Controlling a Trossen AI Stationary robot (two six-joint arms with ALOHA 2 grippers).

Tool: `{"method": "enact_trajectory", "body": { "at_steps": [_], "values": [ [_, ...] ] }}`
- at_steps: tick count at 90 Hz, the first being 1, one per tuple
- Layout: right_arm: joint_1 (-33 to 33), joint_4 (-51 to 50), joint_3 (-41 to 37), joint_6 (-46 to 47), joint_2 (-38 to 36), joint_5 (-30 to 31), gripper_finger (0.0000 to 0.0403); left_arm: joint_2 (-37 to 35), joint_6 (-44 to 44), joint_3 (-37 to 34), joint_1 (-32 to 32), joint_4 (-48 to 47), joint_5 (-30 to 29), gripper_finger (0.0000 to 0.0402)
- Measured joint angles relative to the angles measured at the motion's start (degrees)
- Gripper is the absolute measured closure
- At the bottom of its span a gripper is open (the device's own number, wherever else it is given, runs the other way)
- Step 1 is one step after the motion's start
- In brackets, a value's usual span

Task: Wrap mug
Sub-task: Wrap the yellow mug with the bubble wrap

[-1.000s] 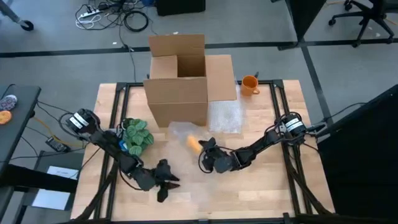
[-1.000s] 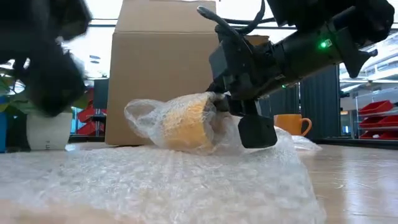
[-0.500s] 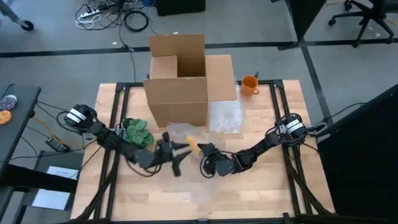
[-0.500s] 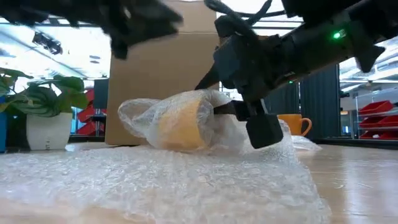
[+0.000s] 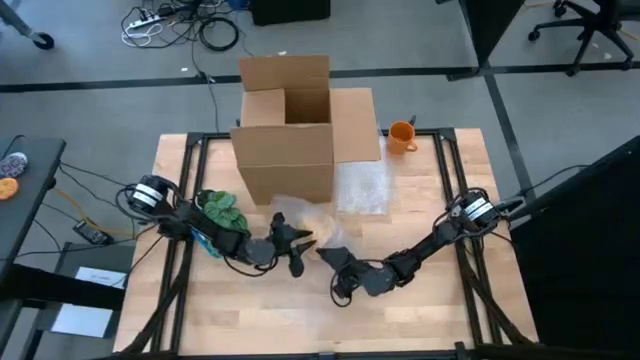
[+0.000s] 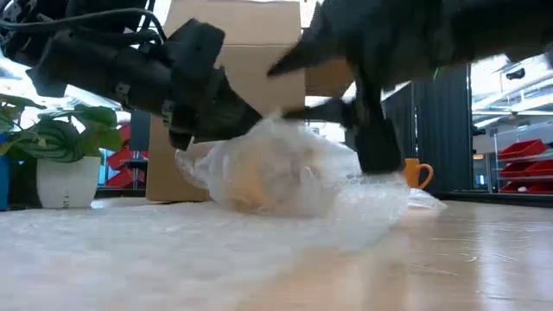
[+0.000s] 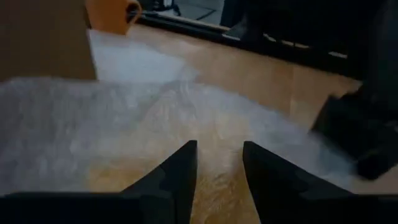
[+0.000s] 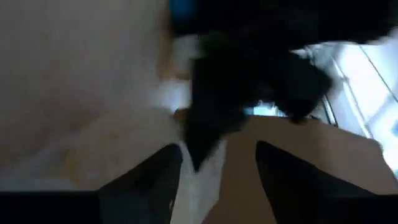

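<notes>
Right now the mug (image 6: 259,177) lies on its side inside a loose bundle of bubble wrap (image 6: 346,194), near the table's (image 5: 440,300) middle and just in front of the box (image 5: 285,150). From above, only the pale wrap shows there; the low view lets the yellow body show through the plastic. Its long axis seems to run roughly from 9 to 3 o'clock across the table, though the wrap blurs its ends.

From the mug, the left gripper (image 5: 290,243) sits at about 7 o'clock, touching or nearly touching the bundle's near-left edge. Its fingers (image 7: 177,180) stand parted, with nothing between them but wrap and bare wood ahead. It is the nearer arm.

The right gripper (image 5: 340,268) sits at about 5 o'clock from the mug, a little apart from it, over the wrap's free flap. Its jaws also stand parted and hold nothing that can be made out.

Likely the wrap's next fold turns on the left gripper pinning the bundle while the right takes the loose edge; the mug could roll if pushed across its axis.

A second mug (image 5: 401,135) stands by the far right corner, well apart, and a plant (image 5: 220,212) by the left arm.
</notes>
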Motion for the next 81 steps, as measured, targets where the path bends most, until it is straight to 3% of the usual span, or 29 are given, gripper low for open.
{"method": "enact_trajectory", "body": {
  "at_steps": [9,29,40,52,59,68,74,81],
  "values": [
    [1.6,5.3,0.1,4.0,-3.3,0.3,0.0219,0.0,-0.3,0.0,-1.1,-1.2,-0.1,0.0285],
    [2.1,4.9,-4.2,15.5,-13.9,3.7,0.0219,0.1,-2.4,-0.1,-4.0,-7.3,0.6,0.0285],
    [-0.1,1.1,-9.2,30.1,-20.3,5.7,0.0219,0.4,-6.5,-0.3,-5.6,-12.8,0.7,0.0285],
    [-3.7,-10.1,-13.8,48.2,-25.4,4.9,0.0219,0.3,-11.4,-0.2,-6.9,-16.7,0.6,0.0285],
    [-6.0,-16.7,-15.3,59.4,-26.8,-1.6,0.0220,0.3,-12.6,-0.2,-7.4,-16.9,0.5,0.0285],
    [-9.2,-21.8,-15.5,71.9,-26.2,-16.4,0.0220,0.3,-14.0,-0.2,-7.5,-16.6,0.4,0.0285],
    [-10.8,-22.3,-15.1,76.0,-24.0,-25.5,0.0220,0.3,-14.3,-0.2,-7.5,-16.6,0.4,0.0285],
    [-11.7,-22.0,-14.4,77.7,-20.7,-30.2,0.0220,0.3,-14.4,-0.2,-7.5,-16.8,0.3,0.0285]
  ]
}}
